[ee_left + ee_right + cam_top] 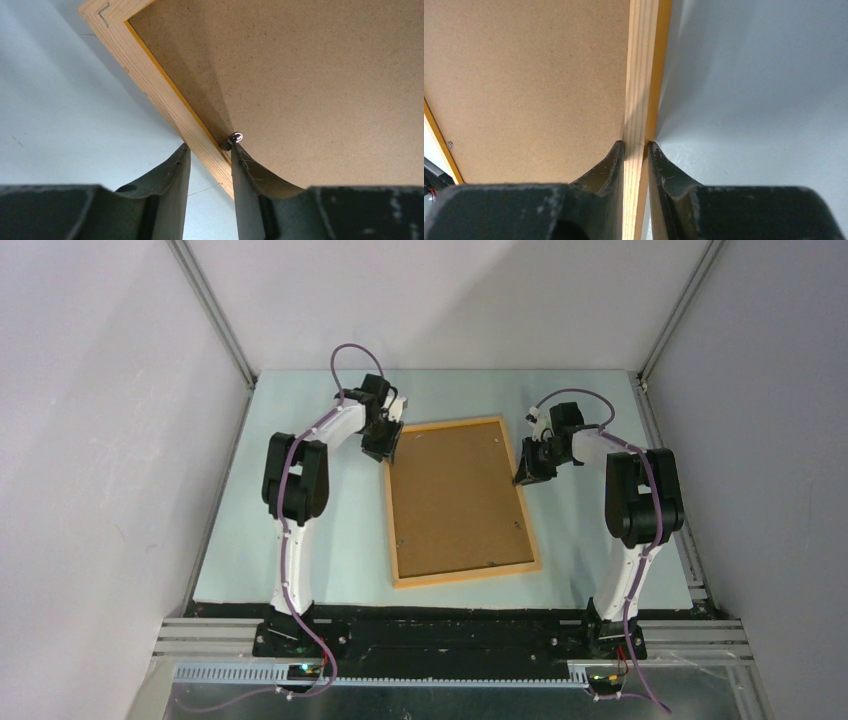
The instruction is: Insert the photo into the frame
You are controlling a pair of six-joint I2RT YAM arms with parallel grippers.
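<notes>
The orange-yellow wooden frame (465, 573) lies flat on the table with a plain brown backing board (455, 495) filling it. The photo is not in view. My left gripper (385, 452) is at the frame's far left rail. In the left wrist view its jaws (208, 147) straddle the rail (150, 75), one fingertip on each side, next to a small metal tab (235, 137). My right gripper (524, 477) is at the right rail. In the right wrist view it (636, 145) is shut on the rail (639, 75), beside the board (524, 75).
The pale blue-grey table top (300, 540) lies inside white enclosure walls with aluminium corner posts. The arm bases stand on a black strip at the near edge. Small metal tabs dot the board's edges.
</notes>
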